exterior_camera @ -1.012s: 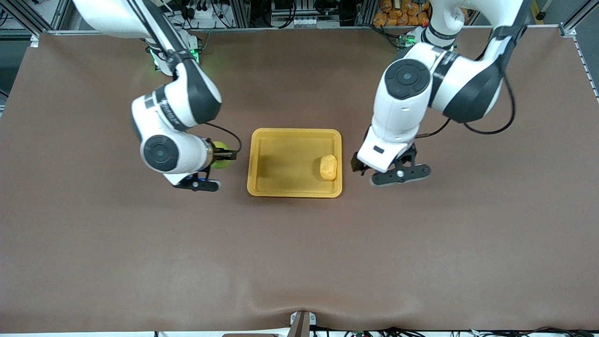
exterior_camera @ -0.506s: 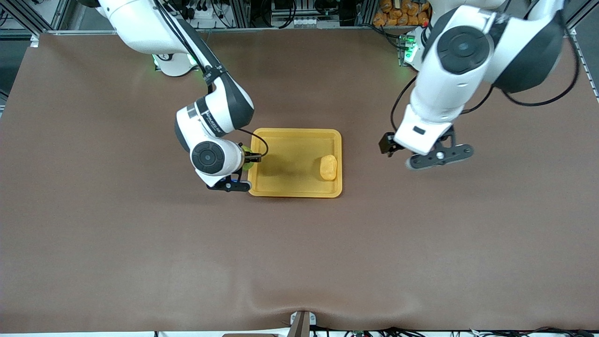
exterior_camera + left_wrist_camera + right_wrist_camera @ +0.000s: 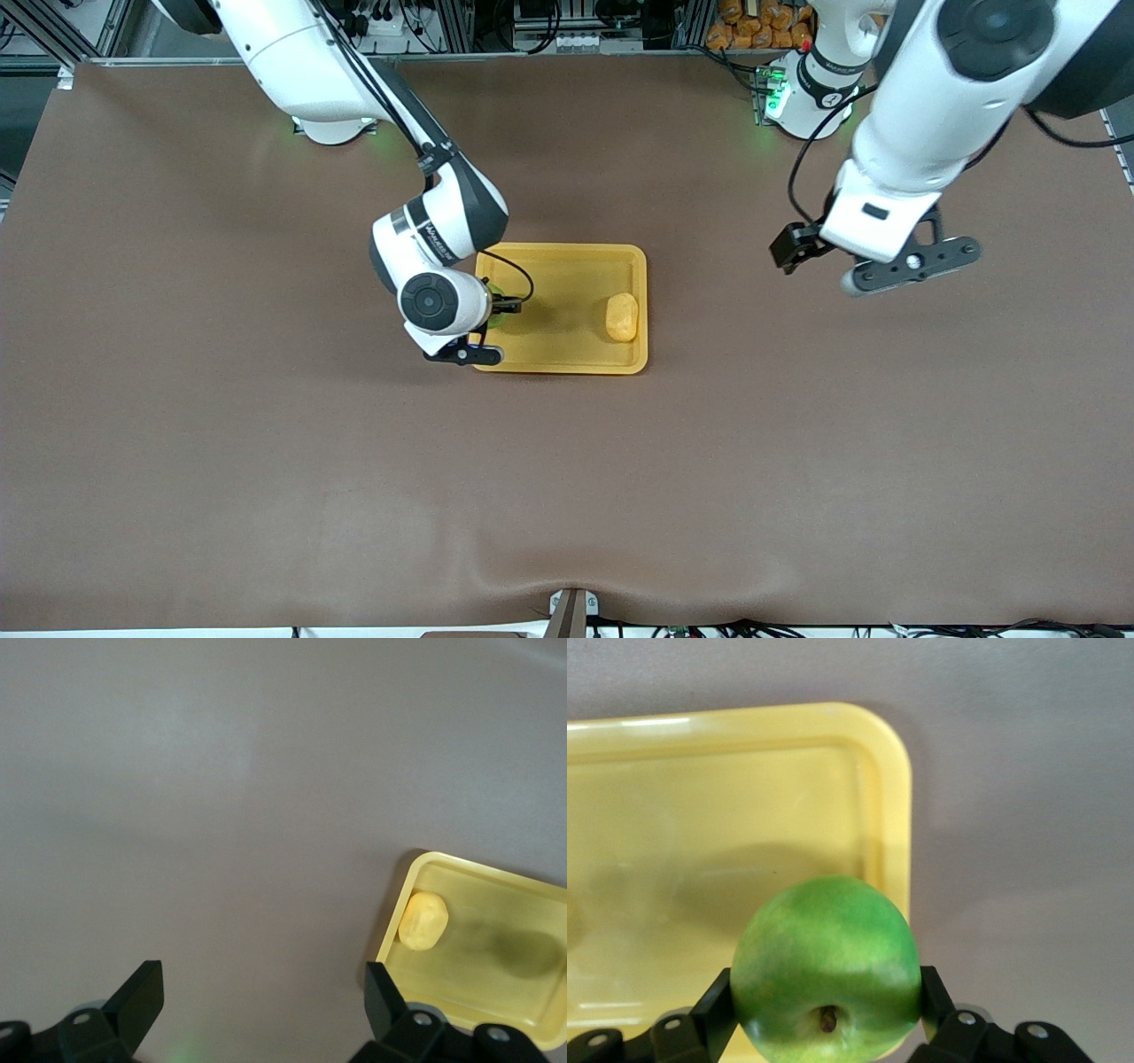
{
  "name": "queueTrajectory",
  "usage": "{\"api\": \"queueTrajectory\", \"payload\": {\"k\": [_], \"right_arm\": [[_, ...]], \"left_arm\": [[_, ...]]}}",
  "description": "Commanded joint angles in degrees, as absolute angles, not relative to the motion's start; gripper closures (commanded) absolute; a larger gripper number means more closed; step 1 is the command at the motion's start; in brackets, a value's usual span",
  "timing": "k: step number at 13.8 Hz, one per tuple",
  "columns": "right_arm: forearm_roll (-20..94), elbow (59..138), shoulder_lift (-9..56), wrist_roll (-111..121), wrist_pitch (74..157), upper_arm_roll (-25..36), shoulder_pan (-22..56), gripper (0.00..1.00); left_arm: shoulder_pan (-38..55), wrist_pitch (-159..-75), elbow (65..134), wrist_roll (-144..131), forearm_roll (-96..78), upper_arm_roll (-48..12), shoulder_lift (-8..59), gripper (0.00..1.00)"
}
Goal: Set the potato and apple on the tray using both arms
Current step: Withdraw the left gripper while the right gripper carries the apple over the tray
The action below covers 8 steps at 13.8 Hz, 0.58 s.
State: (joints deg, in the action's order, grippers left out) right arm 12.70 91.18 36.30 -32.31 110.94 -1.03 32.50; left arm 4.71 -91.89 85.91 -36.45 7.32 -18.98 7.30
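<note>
A green apple (image 3: 824, 957) is clamped between the fingers of my right gripper (image 3: 826, 1001), stem hollow facing the camera. In the front view my right gripper (image 3: 494, 310) hangs over the yellow tray (image 3: 567, 251) at the end toward the right arm, and its wrist hides most of the apple. The tray's rim (image 3: 890, 815) lies just under the apple. The potato (image 3: 622, 316) lies in the tray at the end toward the left arm. My left gripper (image 3: 261, 1010) is open and holds nothing, up over bare table toward the left arm's end. From there I see the potato (image 3: 423, 920) and the tray (image 3: 391, 939).
The brown mat (image 3: 567, 487) covers the whole table. A pile of orange items (image 3: 753, 22) sits off the table by the left arm's base. A small bracket (image 3: 571, 610) sticks up at the table edge nearest the front camera.
My right arm has carried the apple from beside the tray to over the tray's end. My left arm has lifted and drawn away from the tray toward its own end of the table.
</note>
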Motion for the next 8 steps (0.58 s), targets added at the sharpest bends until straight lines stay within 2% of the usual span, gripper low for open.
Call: {"api": "queueTrajectory", "payload": {"k": [1,4,8], "right_arm": [[13.9,91.1,37.1,-33.8,112.2,-0.4,34.4,0.91],[13.9,91.1,38.1,-35.1,113.6,-0.4,35.1,0.88],[13.3,91.4,38.8,-35.6,113.8,-0.4,35.4,0.78]], "left_arm": [[1.4,-90.3,86.8,-30.8,3.7,-19.1,3.8,0.0],[-1.6,-88.7,86.8,-26.7,3.1,-18.9,1.7,0.0],[1.3,-88.8,87.5,-20.2,1.7,-11.4,-0.4,0.0]]}}
